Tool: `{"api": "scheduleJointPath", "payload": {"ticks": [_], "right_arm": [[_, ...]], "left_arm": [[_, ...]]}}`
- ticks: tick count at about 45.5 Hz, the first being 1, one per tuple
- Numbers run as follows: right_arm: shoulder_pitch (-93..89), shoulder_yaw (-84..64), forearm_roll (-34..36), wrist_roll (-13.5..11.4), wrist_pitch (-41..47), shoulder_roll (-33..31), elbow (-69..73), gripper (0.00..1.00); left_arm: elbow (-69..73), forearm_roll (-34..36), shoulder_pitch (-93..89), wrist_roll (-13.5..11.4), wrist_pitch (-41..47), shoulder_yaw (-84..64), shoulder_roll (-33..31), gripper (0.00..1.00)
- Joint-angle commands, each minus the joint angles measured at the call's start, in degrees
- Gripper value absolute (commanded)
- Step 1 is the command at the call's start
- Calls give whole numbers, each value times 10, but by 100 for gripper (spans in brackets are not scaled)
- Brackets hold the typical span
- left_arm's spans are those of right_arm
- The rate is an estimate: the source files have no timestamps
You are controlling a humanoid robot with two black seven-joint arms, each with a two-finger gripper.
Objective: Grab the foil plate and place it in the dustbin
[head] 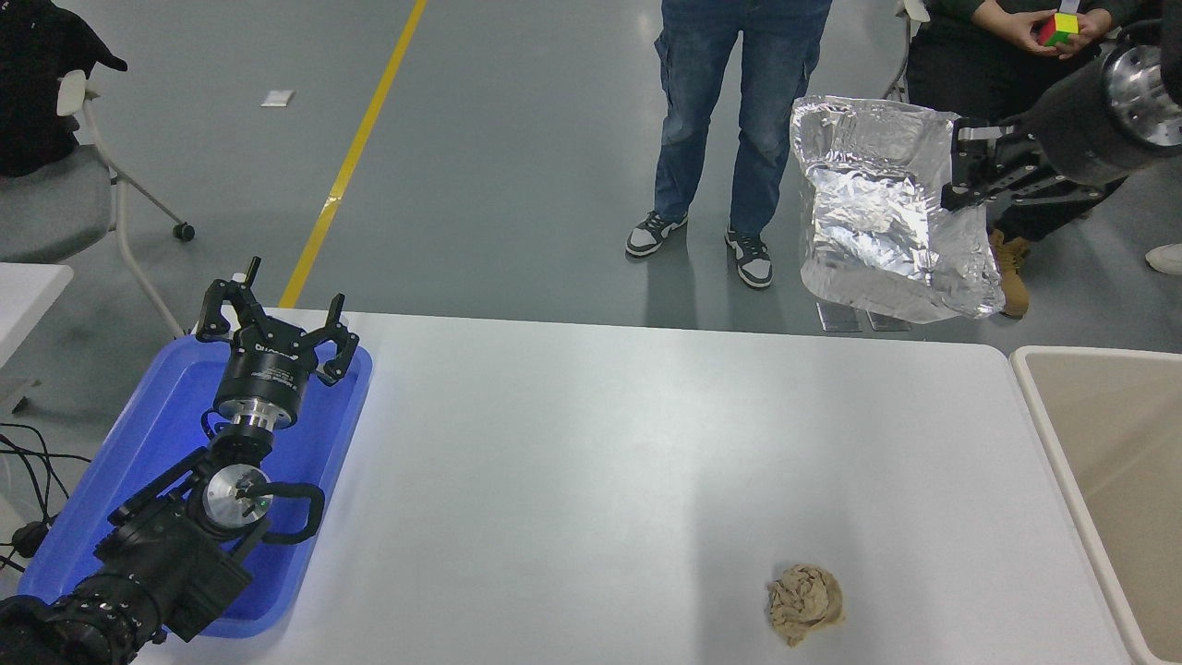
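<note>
The shiny crinkled foil plate (882, 208) hangs tilted in the air above the table's far right edge. My right gripper (971, 171) is shut on its right rim, the arm coming in from the upper right. The beige dustbin (1043, 406) stands at the table's right edge, below and to the right of the plate, only partly in view. My left gripper (274, 325) stays parked at the lower left over the blue tray, its fingers spread open and holding nothing.
A blue tray (148, 434) lies under the left arm. A crumpled tan paper ball (805, 602) sits near the table's front right. Beyond the far edge a person stands, another sits holding a coloured cube (1058, 28), and a chair (65, 185) stands at left.
</note>
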Motion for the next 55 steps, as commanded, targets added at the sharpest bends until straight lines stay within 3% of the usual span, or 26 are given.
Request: {"api": "scheduleJointPath", "payload": {"ticks": [1, 12, 37, 55], "right_arm": [[-7, -3, -18, 0, -4, -2, -7, 0], [-95, -2, -27, 0, -34, -31, -99, 0], [-406, 92, -15, 0, -38, -60, -458, 0], [-555, 127, -15, -5, -102, -60, -581, 0]], "left_arm": [[0, 0, 0, 0, 0, 0, 0, 100], [0, 0, 0, 0, 0, 0, 0, 100], [0, 0, 0, -1, 0, 0, 0, 100], [0, 0, 0, 0, 0, 0, 0, 100]]}}
